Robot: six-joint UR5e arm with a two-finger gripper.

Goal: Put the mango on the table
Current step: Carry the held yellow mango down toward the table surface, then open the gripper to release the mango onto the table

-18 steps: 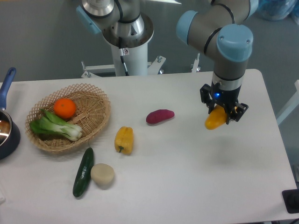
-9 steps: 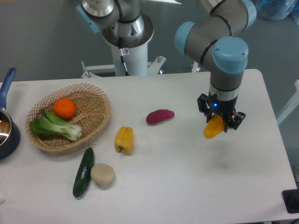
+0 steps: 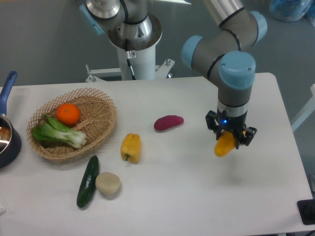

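The mango [image 3: 225, 145] is a yellow-orange oval fruit held in my gripper [image 3: 226, 139], which is shut on its upper part. It hangs tilted, its lower end well above the white table [image 3: 197, 196] at the right of centre; it does not touch the surface. The gripper points straight down under the blue-capped wrist.
A purple sweet potato [image 3: 168, 122] lies left of the gripper. A yellow bell pepper [image 3: 130, 147], a cucumber [image 3: 87, 181] and a pale round vegetable [image 3: 108, 184] lie further left. A wicker basket [image 3: 93, 118] holds an orange [image 3: 68, 113] and bok choy [image 3: 59, 132]. A pan [image 3: 6, 137] sits at the left edge.
My gripper has moved down and slightly left with the mango, bringing it closer to the table surface.
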